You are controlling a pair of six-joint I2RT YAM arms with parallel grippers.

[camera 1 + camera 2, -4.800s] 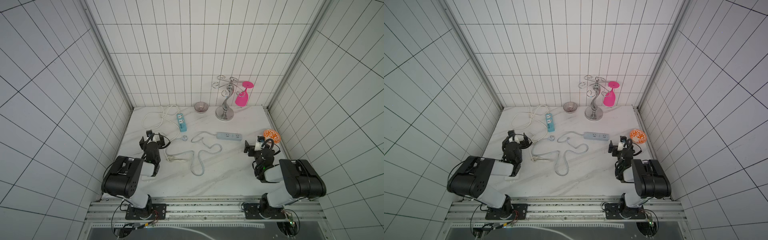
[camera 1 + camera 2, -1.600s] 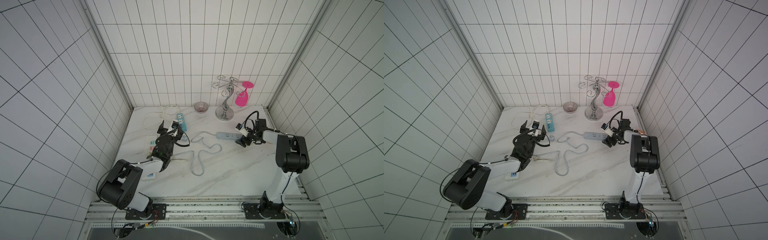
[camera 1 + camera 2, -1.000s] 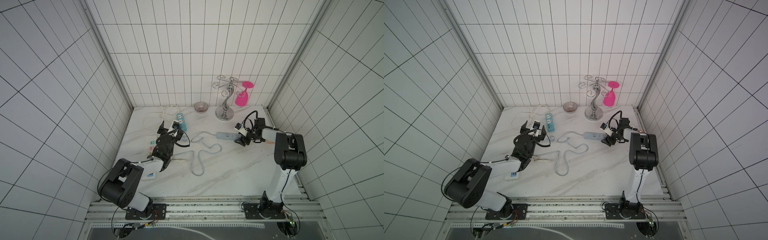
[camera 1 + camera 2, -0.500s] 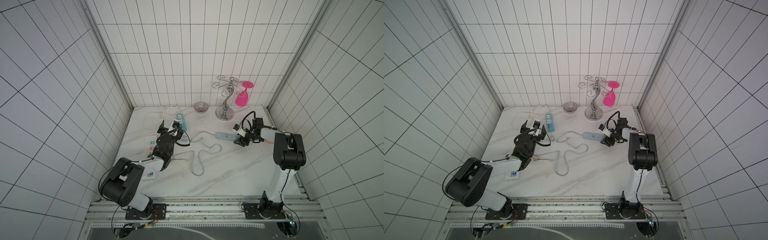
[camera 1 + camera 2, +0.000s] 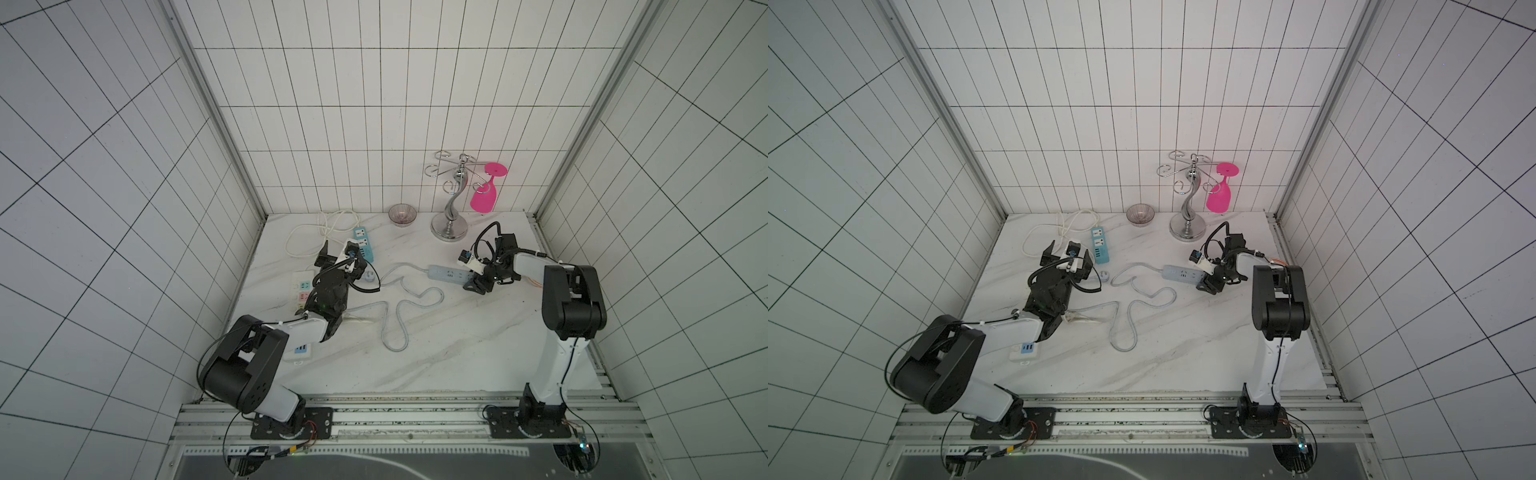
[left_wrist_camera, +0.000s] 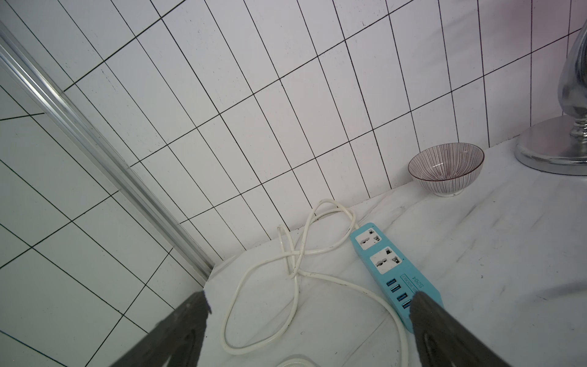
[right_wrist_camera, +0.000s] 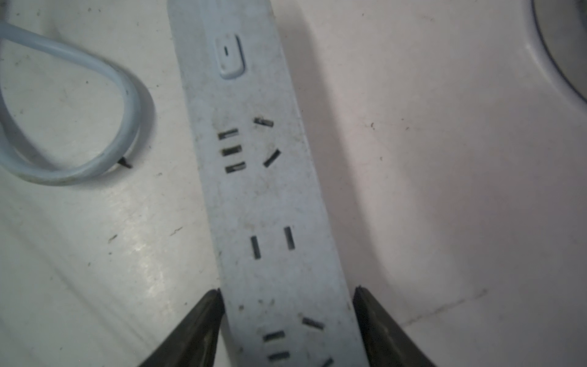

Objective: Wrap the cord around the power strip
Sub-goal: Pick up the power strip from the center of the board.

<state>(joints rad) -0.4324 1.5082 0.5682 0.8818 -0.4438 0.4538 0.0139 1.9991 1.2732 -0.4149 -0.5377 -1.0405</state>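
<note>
- Gripping the power strip [image 7: 270, 206] across its two long edges looks like the step in hand. The right fingers [image 7: 197, 327] straddle both sides near its socket end but are not yet closed on it. It lies flat on the worktop [image 5: 436, 357], toward the right rear.
- To do this well, the hold should sit square across the bar and stay firm. The casing looks like smooth, hard, scuffed plastic, slim and flat-sided, and it could twist or slip once it is lifted and turned.
- The cord [image 5: 399, 309] leaves the strip's switch end and snakes in loose bends over the middle of the worktop toward the left arm, and none of it is round the strip yet. It is a fairly thick, pale grey-blue cable, and it looks rubbery. I judge it springy, so each turn would need tension to lie snug.
- The left fingers [image 6: 178, 330] are spread wide and hold nothing. They hover over a thin cream-white cable [image 6: 295, 270] just beside a turquoise strip [image 6: 394, 273], well apart from the grey-blue bar.
- Farther out, a striped bowl [image 6: 446, 168] and a chrome stand [image 5: 451, 216] carrying a pink glass [image 5: 484, 199] sit by the tiled back wall.
</note>
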